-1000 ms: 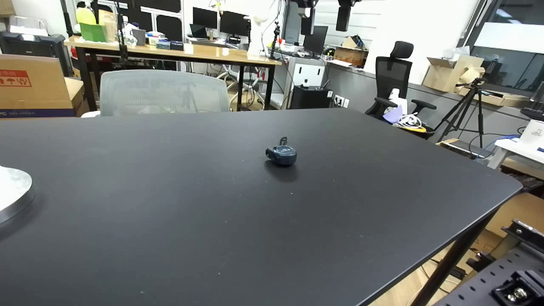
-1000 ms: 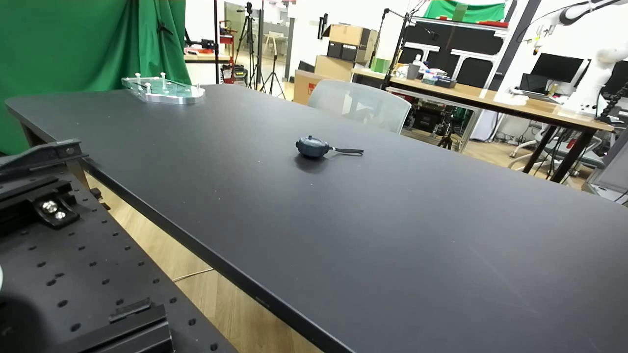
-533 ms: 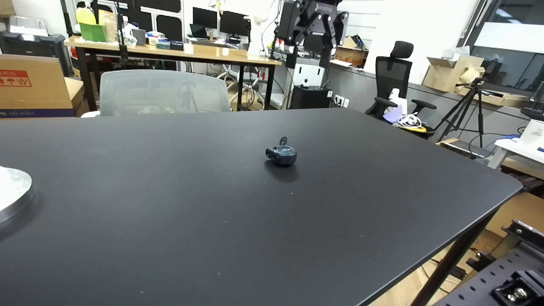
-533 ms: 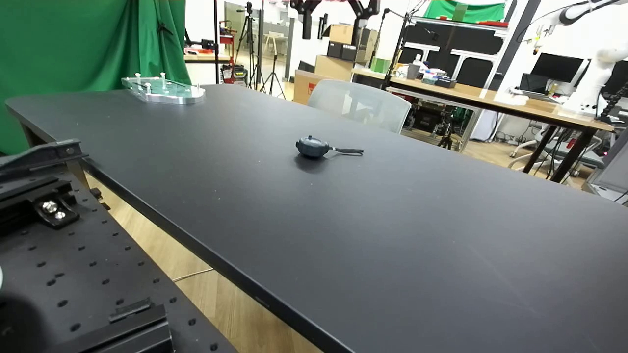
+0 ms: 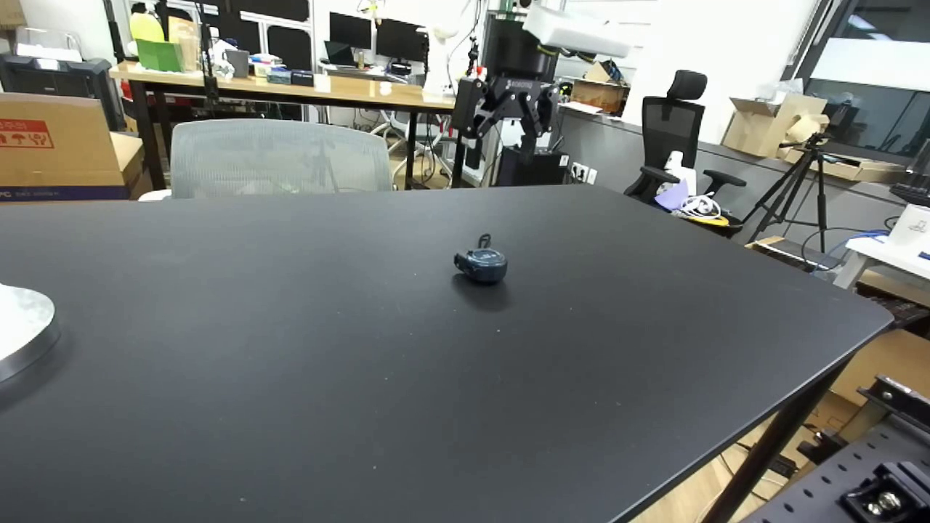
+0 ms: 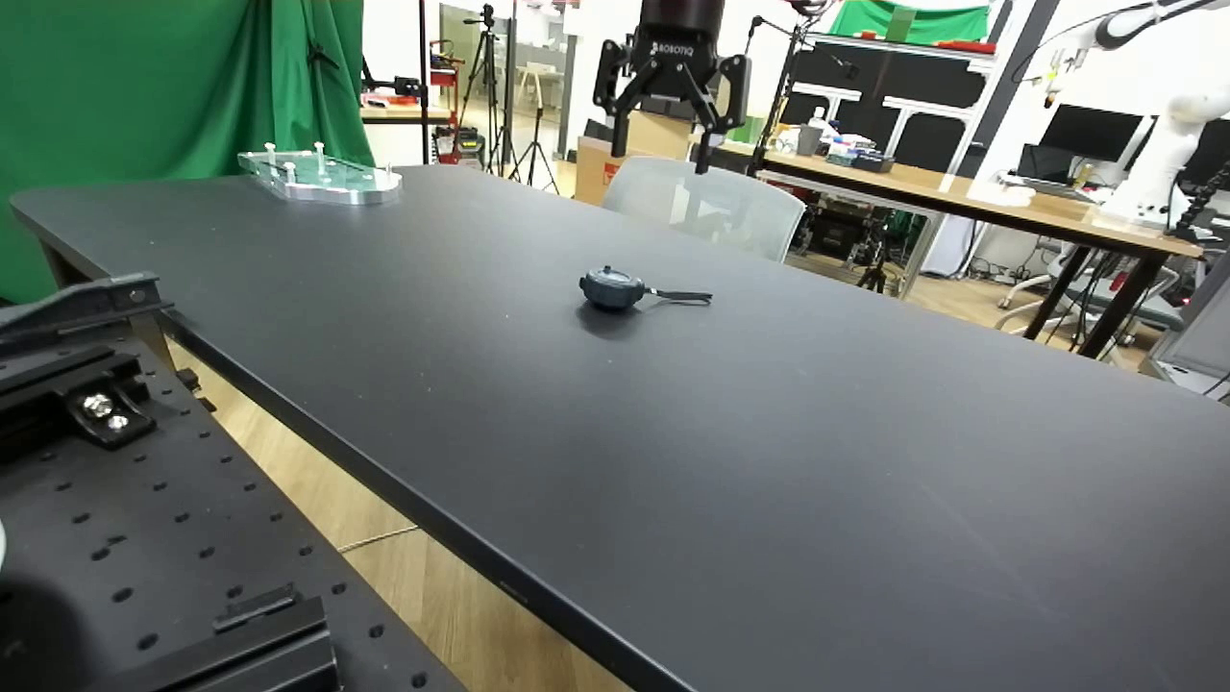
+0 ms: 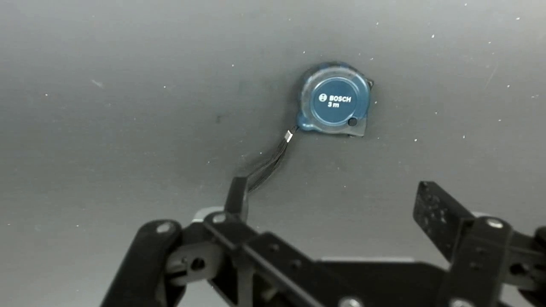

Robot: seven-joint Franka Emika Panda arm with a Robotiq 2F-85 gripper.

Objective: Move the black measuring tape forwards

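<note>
The black measuring tape, squat and blue-black with a wrist strap, lies on the dark table in both exterior views [image 5: 485, 266] [image 6: 612, 288]. In the wrist view the tape [image 7: 335, 100] lies flat, its round face marked "BOSCH 3 m" upward, above the gap between the fingers. Its black strap runs down to the left, and its end is hidden behind the left fingertip. My gripper [image 7: 332, 192] is open with nothing between its fingers. In both exterior views the gripper [image 5: 501, 152] [image 6: 661, 156] hangs pointing down, well above the tape and not touching it.
The dark table [image 5: 290, 363] [image 6: 769, 481] extends around the tape. A white round plate [image 5: 25, 327] stands at the table's left in an exterior view. A clear board with white pegs [image 6: 327, 178] lies at the far end. A grey mesh chair [image 5: 280, 156] stands behind the table.
The gripper has come down into view from the top of both exterior views and is lower over the table. Its fingers stay apart. The tape has not moved.
</note>
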